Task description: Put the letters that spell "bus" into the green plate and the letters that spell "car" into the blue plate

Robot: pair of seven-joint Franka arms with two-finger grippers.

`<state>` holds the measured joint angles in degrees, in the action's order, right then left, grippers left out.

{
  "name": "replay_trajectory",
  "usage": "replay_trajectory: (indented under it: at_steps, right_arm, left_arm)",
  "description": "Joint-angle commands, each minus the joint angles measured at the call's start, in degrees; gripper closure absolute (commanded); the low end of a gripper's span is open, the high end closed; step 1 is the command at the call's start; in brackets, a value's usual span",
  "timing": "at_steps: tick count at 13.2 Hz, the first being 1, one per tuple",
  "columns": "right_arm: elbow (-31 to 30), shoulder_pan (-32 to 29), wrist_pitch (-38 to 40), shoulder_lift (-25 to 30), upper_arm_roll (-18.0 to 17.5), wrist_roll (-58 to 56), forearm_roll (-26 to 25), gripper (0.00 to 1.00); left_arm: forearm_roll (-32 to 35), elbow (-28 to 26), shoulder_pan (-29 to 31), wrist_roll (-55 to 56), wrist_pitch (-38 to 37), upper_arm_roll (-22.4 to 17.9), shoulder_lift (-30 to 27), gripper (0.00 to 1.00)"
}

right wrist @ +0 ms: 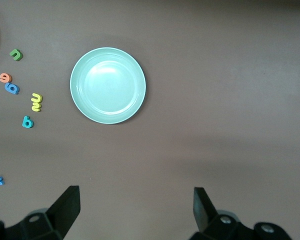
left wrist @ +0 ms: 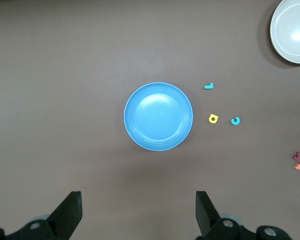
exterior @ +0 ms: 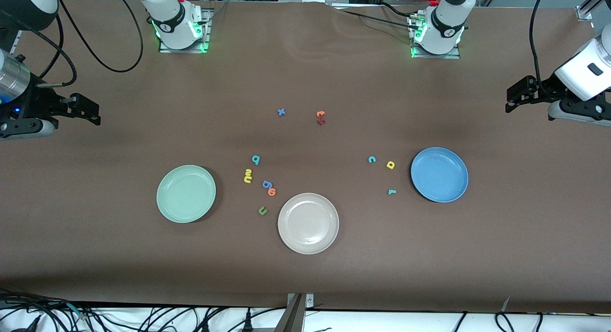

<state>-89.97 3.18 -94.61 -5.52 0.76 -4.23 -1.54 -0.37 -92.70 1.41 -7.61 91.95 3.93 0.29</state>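
Nothing placed yet. Left pincer (exterior: 513, 100) at frame right edge, right pincer (exterior: 93, 113) at left edge, both wide, empty. Teal b (exterior: 256, 159), yellow u and s (exterior: 247, 176) beside green plate (exterior: 186, 193) lower-centre; c (exterior: 372, 159), a (exterior: 390, 165), r (exterior: 392, 191) by blue plate (exterior: 439, 174). Descend straight over one letter, avoid dark green u (exterior: 262, 211).

The brown table (exterior: 305, 74) bears three plates (exterior: 308, 223) and scattered foam letters (exterior: 267, 184).

Both arms wait raised at the table's ends, jaws open.
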Motion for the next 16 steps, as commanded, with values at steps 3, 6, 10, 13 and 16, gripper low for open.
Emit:
replay_trajectory:
  at_steps: [3,6,10,13,16]
  right_arm:
    - [2.2,0.1,1.5,-1.0,0.0,0.8,-0.6,0.0]
    - [2.2,0.0,1.5,-1.1,0.1,0.2,-0.6,0.0]
    - [2.2,0.1,1.5,-1.1,0.1,0.2,-0.7,0.0]
    - [2.3,0.1,1.3,-1.2,0.1,0.2,-0.7,0.0]
    - [2.3,0.0,1.2,-1.3,0.1,0.2,-0.7,0.0]
  left_arm:
    - [1.6,1.8,0.2,-1.0,-1.4,0.2,0.8,0.0]
    - [1.6,1.8,0.2,-1.0,-1.5,0.2,0.7,0.0]
    - [1.6,1.8,0.2,-1.0,-1.4,0.2,0.7,0.0]
    - [1.6,1.8,0.3,-1.0,-1.5,0.2,0.7,0.0]
    - [1.1,1.8,0.3,-1.0,-2.0,0.2,0.8,0.0]
